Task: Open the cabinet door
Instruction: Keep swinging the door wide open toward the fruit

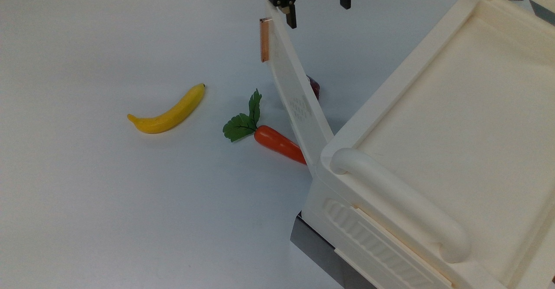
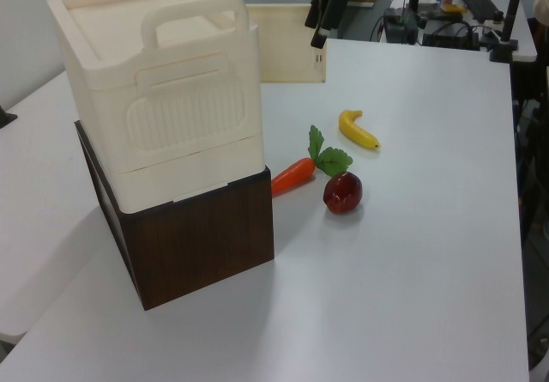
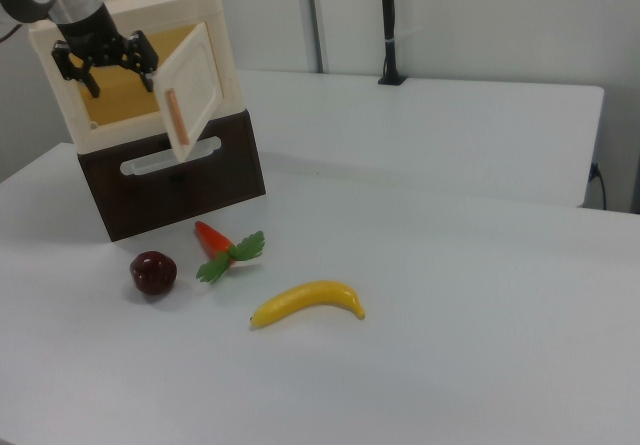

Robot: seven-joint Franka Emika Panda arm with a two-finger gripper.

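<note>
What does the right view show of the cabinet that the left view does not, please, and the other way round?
The right view alone shows the cabinet's open front: the yellow-lit interior, the copper-coloured strip on the cabinet door, and a slot handle in the dark base. The left view alone shows the ribbed side panel and the rounded handle bar on top. Both show the door swung partly open, the gripper open beside it, and the carrot, apple and banana on the white table.
</note>
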